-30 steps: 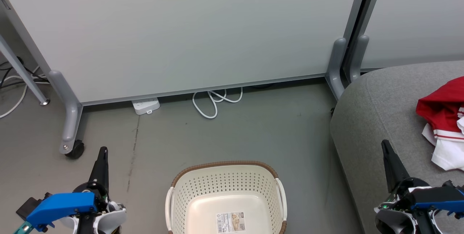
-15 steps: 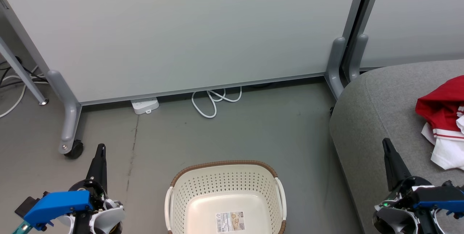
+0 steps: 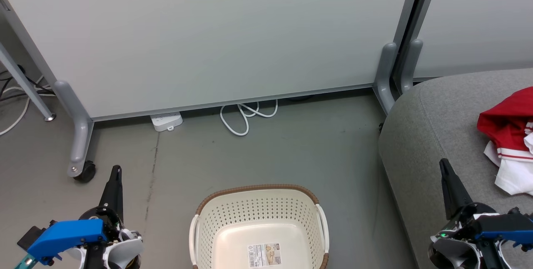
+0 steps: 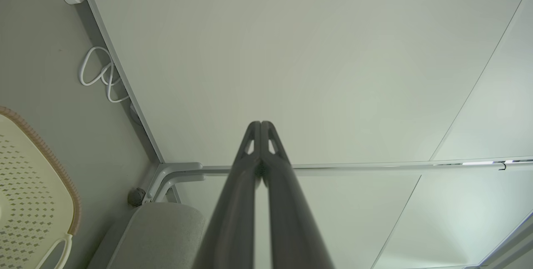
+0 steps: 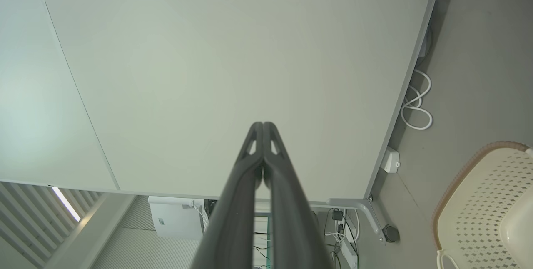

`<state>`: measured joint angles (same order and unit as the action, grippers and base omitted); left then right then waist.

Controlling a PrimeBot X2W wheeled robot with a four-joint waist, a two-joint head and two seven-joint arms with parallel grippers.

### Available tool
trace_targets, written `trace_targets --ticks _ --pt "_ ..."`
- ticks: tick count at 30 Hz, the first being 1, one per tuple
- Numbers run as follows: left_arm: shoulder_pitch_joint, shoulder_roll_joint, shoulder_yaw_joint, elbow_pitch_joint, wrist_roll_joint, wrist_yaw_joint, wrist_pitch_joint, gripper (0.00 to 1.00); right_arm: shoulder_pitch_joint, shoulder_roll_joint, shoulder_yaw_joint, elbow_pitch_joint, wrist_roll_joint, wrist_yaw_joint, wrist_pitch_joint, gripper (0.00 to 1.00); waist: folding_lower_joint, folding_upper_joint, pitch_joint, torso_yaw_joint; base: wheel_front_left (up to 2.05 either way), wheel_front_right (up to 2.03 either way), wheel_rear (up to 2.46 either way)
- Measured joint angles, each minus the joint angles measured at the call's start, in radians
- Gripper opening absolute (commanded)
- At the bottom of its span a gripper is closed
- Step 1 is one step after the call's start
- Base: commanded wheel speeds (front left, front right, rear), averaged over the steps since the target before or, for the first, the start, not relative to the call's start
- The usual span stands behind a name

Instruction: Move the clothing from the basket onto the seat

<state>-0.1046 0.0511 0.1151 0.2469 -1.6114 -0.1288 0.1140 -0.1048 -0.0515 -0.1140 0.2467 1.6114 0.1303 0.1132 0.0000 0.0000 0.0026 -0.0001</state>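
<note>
The cream basket (image 3: 208,219) with a brown rim stands on the floor at the bottom centre; inside it I see a paper label on its bottom. Its perforated wall also shows in the left wrist view (image 4: 25,185) and the right wrist view (image 5: 479,202). The red and white clothing (image 3: 510,140) lies crumpled on the grey seat (image 3: 433,127) at the right edge. My left gripper (image 3: 117,170) is shut and holds nothing, left of the basket. My right gripper (image 3: 444,163) is shut and holds nothing, over the seat's front, left of the clothing. The pressed fingertips show in both wrist views (image 4: 260,124) (image 5: 263,124).
A pale partition panel (image 3: 208,31) on grey wheeled feet (image 3: 81,152) stands behind the basket. A white power strip (image 3: 167,120) and a looped white cable (image 3: 245,117) lie at its base. More cables trail at the far left (image 3: 12,90).
Over the last second the whole view shifted slightly, but the left gripper stayed where it was. Basket, clothing and seat have not moved.
</note>
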Motion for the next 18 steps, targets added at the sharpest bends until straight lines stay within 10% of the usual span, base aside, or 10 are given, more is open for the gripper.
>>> trace_targets --ticks 18 --pt "0.000 0.000 0.000 0.000 0.000 0.000 0.000 0.00 0.000 0.000 0.000 0.000 0.000 0.000 0.000 0.00 0.0000 0.0000 0.000 0.000 0.00 0.00 0.00"
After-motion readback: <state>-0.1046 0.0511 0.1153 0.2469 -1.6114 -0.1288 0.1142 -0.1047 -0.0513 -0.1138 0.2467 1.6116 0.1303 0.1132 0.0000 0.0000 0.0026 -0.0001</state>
